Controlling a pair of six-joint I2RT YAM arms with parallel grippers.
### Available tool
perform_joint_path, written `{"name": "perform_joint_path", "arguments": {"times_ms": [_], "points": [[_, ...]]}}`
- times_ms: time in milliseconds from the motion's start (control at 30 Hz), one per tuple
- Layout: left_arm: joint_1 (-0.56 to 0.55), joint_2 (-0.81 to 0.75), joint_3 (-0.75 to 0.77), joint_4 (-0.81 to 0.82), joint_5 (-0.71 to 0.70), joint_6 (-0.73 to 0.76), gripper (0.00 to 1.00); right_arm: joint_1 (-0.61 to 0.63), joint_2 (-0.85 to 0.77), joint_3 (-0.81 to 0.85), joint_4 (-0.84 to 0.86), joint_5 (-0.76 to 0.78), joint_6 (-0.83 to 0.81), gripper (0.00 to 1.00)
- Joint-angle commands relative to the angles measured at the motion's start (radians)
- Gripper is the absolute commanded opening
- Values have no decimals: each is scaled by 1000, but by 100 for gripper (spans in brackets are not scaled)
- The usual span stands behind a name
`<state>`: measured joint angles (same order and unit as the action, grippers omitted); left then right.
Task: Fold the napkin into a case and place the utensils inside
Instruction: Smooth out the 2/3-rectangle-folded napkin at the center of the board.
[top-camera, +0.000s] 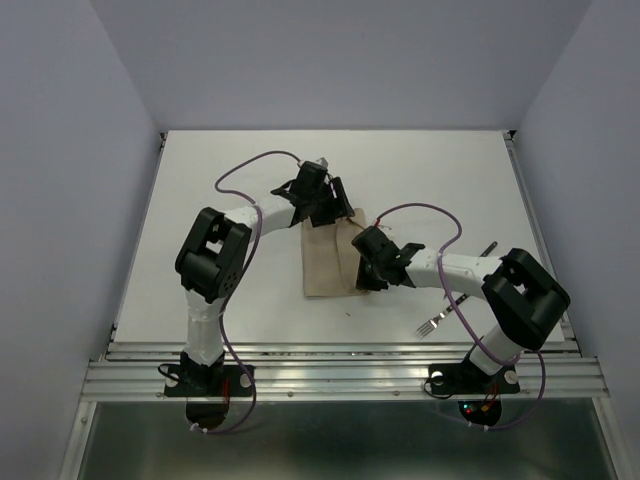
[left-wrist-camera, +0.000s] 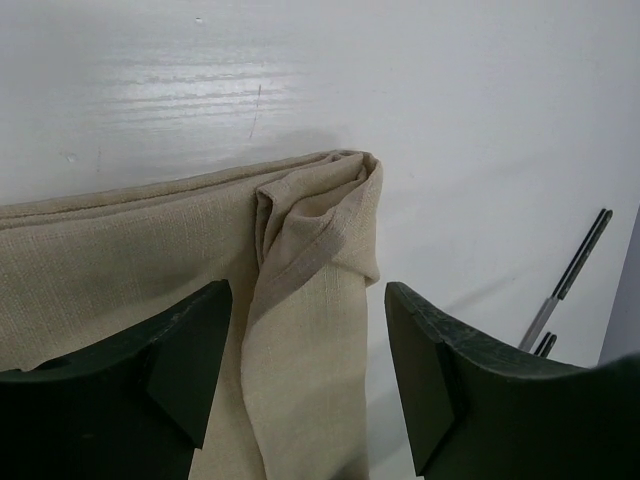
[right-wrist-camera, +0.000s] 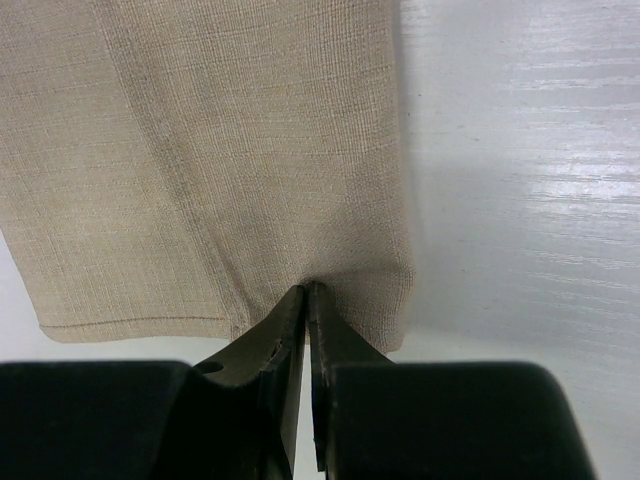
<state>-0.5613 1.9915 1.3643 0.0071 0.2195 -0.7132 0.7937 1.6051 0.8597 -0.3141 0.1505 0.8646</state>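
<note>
now, right hand (right-wrist-camera: 306, 292) tight on napkin (right-wrist-camera: 200, 150)

Open table (top-camera: 230, 170) is left along the far edge and down the left side, bounded by the enclosure walls (top-camera: 60, 200). The middle is taken up by the folded napkin (top-camera: 325, 268). A bunched corner at its far end is straddled by the spread jaws of the left gripper (left-wrist-camera: 305, 340). Its right edge is blocked by the right gripper (right-wrist-camera: 305, 292), pinched closed on the cloth. Passage at near right is narrowed by the right arm (top-camera: 470, 268), the fork (top-camera: 437, 320) partly under it and a dark-handled utensil (top-camera: 490, 246) beside it.
</note>
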Motion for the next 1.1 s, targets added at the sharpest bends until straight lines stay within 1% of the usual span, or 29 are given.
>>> {"name": "perform_joint_path", "arguments": {"times_ms": [0, 33, 133, 267, 433, 600, 800, 833, 900, 933, 967, 1000, 1033, 1067], "points": [[-3, 13, 81, -6, 6, 40, 72, 12, -4, -30, -94, 40, -1, 11], [-3, 23, 93, -30, 4, 41, 70, 12, -4, -30, -95, 40, 1, 11], [-5, 38, 111, -33, 3, 44, 67, 12, -4, -30, -97, 40, -1, 11], [-8, 55, 134, -41, 3, 49, 60, 12, 1, -25, -98, 40, -6, 11], [-9, 92, 165, -58, 1, 55, 59, 12, 7, -19, -100, 38, -6, 11], [-12, 112, 180, -64, -2, 60, 54, 12, 6, -19, -103, 38, -6, 11], [-15, 142, 208, -85, -17, 70, 55, 12, 10, -22, -108, 37, 2, 11], [-14, 144, 210, -85, -19, 72, 53, 12, 12, -21, -108, 37, 2, 11], [-14, 150, 213, -87, -23, 72, 47, 12, 12, -19, -106, 37, 4, 11], [-15, 151, 216, -91, -25, 73, 42, 12, 12, -22, -108, 37, 4, 11], [-15, 151, 216, -91, -26, 72, 35, 12, 10, -22, -108, 37, 5, 11], [-15, 151, 216, -91, -28, 73, 32, 12, 10, -22, -108, 38, 5, 11], [-14, 150, 217, -91, -28, 75, 25, 12, 10, -25, -108, 37, 5, 11], [-15, 148, 219, -91, -28, 75, 23, 12, 9, -25, -108, 37, 5, 11]]}}
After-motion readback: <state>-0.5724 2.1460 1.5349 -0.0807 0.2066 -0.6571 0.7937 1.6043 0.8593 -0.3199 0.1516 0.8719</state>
